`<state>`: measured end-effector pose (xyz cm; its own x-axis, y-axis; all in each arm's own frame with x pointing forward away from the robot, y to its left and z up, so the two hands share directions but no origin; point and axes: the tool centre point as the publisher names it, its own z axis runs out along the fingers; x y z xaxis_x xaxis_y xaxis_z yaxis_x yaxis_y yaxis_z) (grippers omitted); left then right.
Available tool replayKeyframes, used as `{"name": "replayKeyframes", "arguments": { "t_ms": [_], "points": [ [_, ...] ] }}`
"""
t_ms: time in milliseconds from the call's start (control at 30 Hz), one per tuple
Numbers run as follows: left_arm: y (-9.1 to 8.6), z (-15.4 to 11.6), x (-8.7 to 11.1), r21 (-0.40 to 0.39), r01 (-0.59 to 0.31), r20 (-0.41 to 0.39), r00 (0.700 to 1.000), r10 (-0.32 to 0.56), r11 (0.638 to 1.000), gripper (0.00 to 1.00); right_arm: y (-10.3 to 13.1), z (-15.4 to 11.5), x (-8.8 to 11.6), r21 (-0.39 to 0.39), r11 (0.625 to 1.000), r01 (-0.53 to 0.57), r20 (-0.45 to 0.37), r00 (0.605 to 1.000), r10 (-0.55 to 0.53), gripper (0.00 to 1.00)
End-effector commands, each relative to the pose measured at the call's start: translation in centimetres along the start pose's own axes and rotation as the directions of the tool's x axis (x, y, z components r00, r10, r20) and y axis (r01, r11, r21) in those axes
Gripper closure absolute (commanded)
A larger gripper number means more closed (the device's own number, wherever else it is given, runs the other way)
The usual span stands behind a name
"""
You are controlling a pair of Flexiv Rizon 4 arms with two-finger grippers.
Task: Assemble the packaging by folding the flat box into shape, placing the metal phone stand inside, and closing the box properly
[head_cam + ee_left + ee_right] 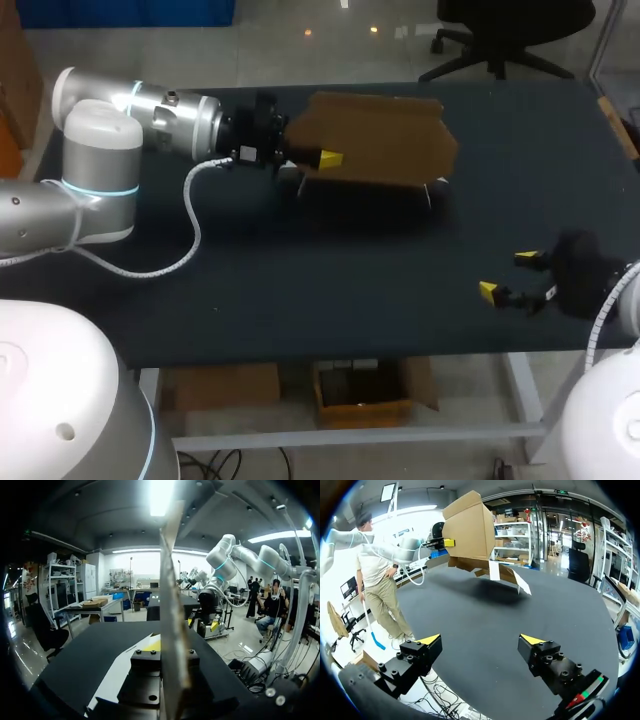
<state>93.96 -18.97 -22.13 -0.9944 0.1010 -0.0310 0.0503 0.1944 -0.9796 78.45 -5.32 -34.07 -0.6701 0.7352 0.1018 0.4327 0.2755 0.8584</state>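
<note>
The brown cardboard box (375,140) hangs above the back middle of the table, partly folded, with white flaps (520,582) hanging under it. My left gripper (325,160) is shut on the box's left edge. In the left wrist view that cardboard panel (172,605) stands edge-on between its fingers (155,644). My right gripper (508,274) is open and empty near the table's front right edge, well apart from the box (467,527). Its yellow tips stand wide apart in the right wrist view (481,640). No metal phone stand shows in any view.
The black table (300,290) stretches bare between the two grippers. The left arm's white cable (195,225) loops down onto the table at the left. The box casts a shadow on the table beneath it.
</note>
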Motion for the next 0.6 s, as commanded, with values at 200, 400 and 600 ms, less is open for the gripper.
{"name": "replayKeyframes", "arguments": {
  "t_ms": [200,400,600],
  "points": [
    [-2.3,-0.8,2.2,0.004,-0.042,0.054,0.998,0.042,0.999,1.00,-0.1,-0.2,0.0,-0.004,1.000,0.000,-0.003,1.000,0.000,0.00],
    [-3.3,-1.2,2.9,0.029,-0.062,0.086,0.995,0.060,0.998,1.00,-0.1,-0.2,0.0,-0.004,1.000,0.000,-0.003,1.000,0.000,0.00],
    [-4.6,-1.5,3.1,0.048,-0.072,0.113,0.991,0.067,0.996,1.00,-0.1,-0.2,0.0,-0.004,1.000,0.000,-0.003,1.000,0.000,0.00]
  ]
}}
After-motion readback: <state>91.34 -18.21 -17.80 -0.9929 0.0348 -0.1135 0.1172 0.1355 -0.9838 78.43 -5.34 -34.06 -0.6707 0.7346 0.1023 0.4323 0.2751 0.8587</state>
